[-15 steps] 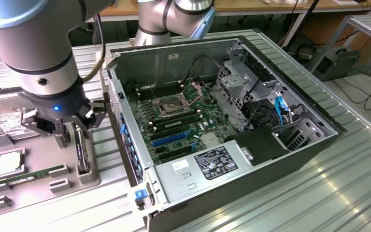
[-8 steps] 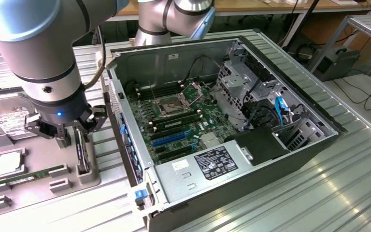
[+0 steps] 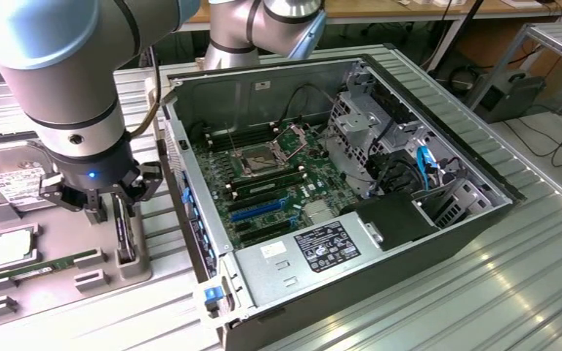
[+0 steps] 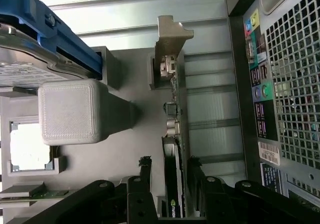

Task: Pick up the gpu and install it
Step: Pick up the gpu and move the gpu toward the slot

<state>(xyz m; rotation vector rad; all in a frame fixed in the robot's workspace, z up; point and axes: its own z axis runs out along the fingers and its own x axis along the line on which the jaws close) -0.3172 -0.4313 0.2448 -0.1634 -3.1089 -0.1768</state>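
Note:
The gpu (image 3: 124, 232) stands on edge in a slot of the grey holder tray (image 3: 105, 281), at the exterior view's left beside the open computer case (image 3: 388, 212). In the wrist view the gpu (image 4: 173, 184) is a thin black card whose silver bracket (image 4: 170, 44) points away from the camera. My gripper (image 3: 115, 212) is lowered over the card's near end. Its black fingers (image 4: 145, 163) straddle the card, with a visible gap on one side. The gripper (image 4: 169, 163) is open. The motherboard's blue slot (image 3: 257, 208) lies bare inside the case.
The tray also holds a silver hard drive (image 3: 12, 183), a square chip (image 3: 12, 248) and a green memory stick (image 3: 42, 267). A grey block (image 4: 70, 111) rises next to the card. The case's perforated rear panel (image 4: 295, 84) stands close beside the gripper.

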